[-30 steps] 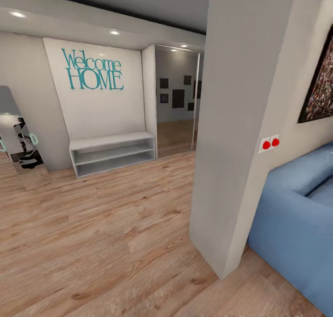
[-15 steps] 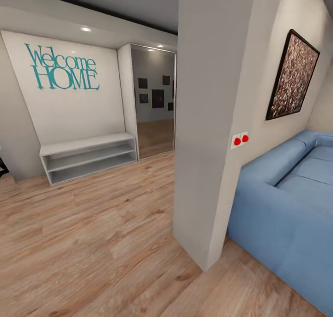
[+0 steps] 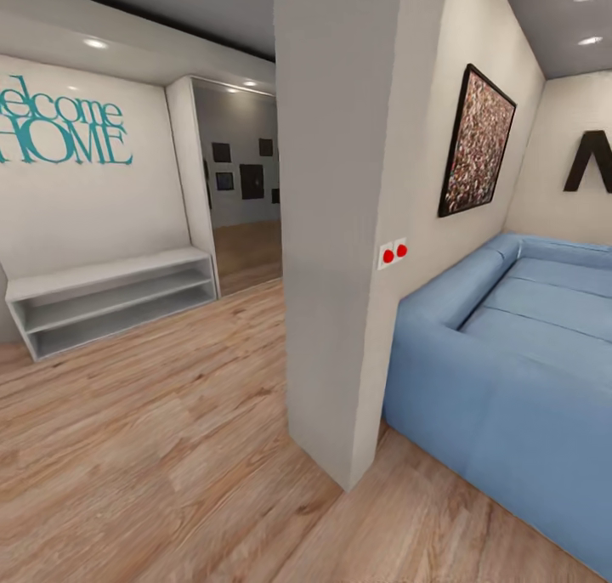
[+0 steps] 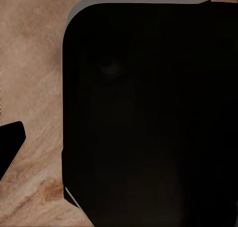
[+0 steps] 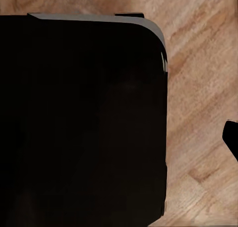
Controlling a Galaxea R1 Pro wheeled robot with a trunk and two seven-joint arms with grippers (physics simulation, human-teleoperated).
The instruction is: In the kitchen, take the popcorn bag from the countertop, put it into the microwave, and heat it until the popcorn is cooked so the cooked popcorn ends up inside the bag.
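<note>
Popcorn bag and kitchen are lying somewhere beyond this hallway as we are facing a grey pillar, blue sofa just right of it, risking clipping its corner while driving; we cannot tell either claw's state.

Home: blue sofa, "Welcome HOME" sign.

A black rounded panel hangs over wooden floor.
</note>
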